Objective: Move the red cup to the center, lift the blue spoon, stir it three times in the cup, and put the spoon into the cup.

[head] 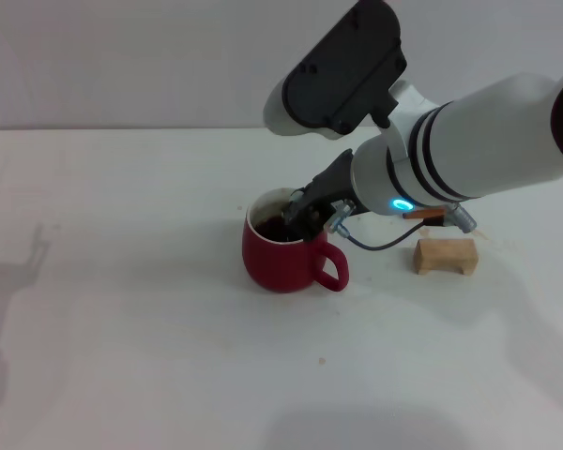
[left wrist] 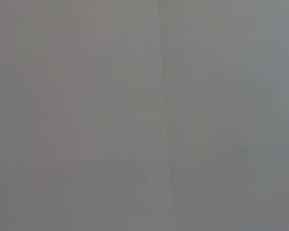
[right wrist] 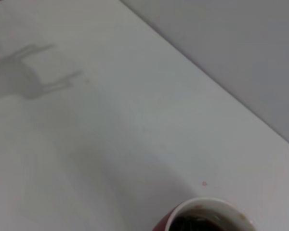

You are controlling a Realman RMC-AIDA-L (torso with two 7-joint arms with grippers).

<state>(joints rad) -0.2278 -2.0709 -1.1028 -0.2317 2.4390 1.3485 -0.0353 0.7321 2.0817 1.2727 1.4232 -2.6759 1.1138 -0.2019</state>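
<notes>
The left wrist view gives only a blank grey field, so that arm seems parked; its claw is open.

The red cup (head: 283,253) stands on the white surface (head: 122,328) near the middle, directly under the right claw (head: 296,217), handle toward the front right. So the first step looks done.

The right claw dips into the cup's mouth from the right, its tip at or just past the rim. Whether it grips anything I cannot tell, and the blue spoon is nowhere visible. It may be hidden in the cup, so this is probably stirring or the final drop.

Right of the claw, well apart, sits a pale wooden block (head: 445,256).
</notes>
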